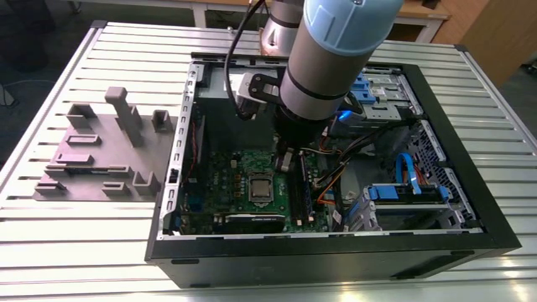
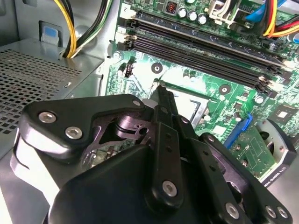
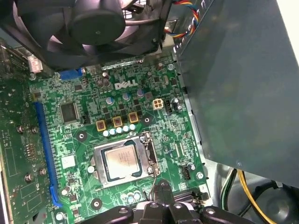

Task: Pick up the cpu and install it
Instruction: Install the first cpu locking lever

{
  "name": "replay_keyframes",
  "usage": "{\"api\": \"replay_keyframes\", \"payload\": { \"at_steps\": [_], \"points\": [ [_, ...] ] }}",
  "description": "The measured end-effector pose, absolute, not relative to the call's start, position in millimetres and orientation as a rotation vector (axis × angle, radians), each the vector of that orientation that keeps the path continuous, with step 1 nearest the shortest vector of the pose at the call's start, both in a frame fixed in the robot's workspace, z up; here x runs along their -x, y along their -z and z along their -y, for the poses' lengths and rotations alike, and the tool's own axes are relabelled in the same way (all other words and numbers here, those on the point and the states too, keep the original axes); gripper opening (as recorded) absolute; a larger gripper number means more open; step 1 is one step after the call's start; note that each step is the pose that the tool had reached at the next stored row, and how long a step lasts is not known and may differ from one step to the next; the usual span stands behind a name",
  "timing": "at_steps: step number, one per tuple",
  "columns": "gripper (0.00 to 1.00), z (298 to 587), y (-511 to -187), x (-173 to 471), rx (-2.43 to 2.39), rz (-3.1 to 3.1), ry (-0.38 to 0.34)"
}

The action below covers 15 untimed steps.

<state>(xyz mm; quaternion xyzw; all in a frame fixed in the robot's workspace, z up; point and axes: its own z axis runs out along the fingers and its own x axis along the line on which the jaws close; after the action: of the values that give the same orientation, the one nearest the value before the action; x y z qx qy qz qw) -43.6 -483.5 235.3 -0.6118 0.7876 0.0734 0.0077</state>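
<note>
Cpu [image 3: 122, 161] lying flat in its socket near the middle of the motherboard [image 3: 79, 140], silvery top up and fully exposed. Surroundings, by size: a slatted table [image 1: 84, 251] carries the open black computer case [image 1: 336, 258], with a grey fixture block [image 1: 100, 151] beside it on the exterior view's left. My arm [image 1: 331, 56] reaches down into the case and hides part of the board in the exterior view. A grey box [image 3: 233, 84] walls one side of the board. A black fan [image 3: 93, 23] overhangs another edge, apart from the socket. Yellow and black cables [image 2: 70, 28] run beside the box. Memory slots [image 2: 196, 42] lie on one side of the socket, a long blue slot [image 3: 44, 149] on an adjacent side. A metal socket frame [image 3: 99, 163] surrounds the chip. My gripper [image 3: 161, 186] hangs near the socket's edge toward the memory slots, fingers pressed together with nothing between them. Being square, the cpu has no long axis; one pair of edges runs parallel to the blue slot.
</note>
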Motion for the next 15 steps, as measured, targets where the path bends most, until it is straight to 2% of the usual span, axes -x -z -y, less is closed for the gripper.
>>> {"api": "replay_keyframes", "payload": {
  "at_steps": [2,6,15],
  "points": [
    [0.1,483.5,-235.4,43.6,1.919,-2.466,-0.218],
    [0.1,483.5,-235.0,43.9,1.947,-2.491,-0.149],
    [0.1,483.5,-231.7,44.2,2.003,-2.465,-0.11]
  ]
}}
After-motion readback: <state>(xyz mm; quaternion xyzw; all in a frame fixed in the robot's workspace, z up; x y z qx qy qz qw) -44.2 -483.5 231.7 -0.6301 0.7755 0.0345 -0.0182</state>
